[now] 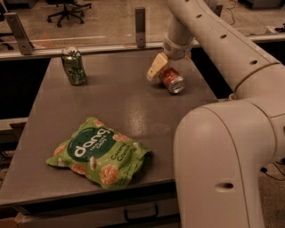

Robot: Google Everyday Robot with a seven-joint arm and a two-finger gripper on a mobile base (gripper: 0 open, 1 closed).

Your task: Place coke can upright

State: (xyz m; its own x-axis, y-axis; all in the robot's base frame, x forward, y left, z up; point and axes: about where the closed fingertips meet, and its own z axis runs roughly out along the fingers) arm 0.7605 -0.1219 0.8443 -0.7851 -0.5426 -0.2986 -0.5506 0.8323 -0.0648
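The background is a pale hard floor with the wheeled base of an office chair (67,8) at the top left. A low rail runs along the far edge of a grey counter (116,102), carrying two upright posts: one at the far left (18,26) and one near the middle (140,26).

Close to the far left corner of the counter, a green drink can (74,66) stands upright with its top showing, well apart from everything else. Nearer the front edge, left of centre, a green Dang snack bag (99,151) lies flat with its white lettering facing up. One end of the bag reaches toward the front left corner.

To the right, in the far half of the counter, the claw (156,69) hangs low over the surface at the end of the robot's cream arm (213,35), which comes down from the upper right. Its cream tip sits right against the left end of the coke can (171,80). The claw is spread wide and does not yet have hold of the can.

The coke can lies on its side toward the far right corner, just inside the right edge. Its silver end points toward the front right and its red body runs back under the claw.

The robot's bulky cream body (222,169) fills the lower right and covers the counter's front right corner.
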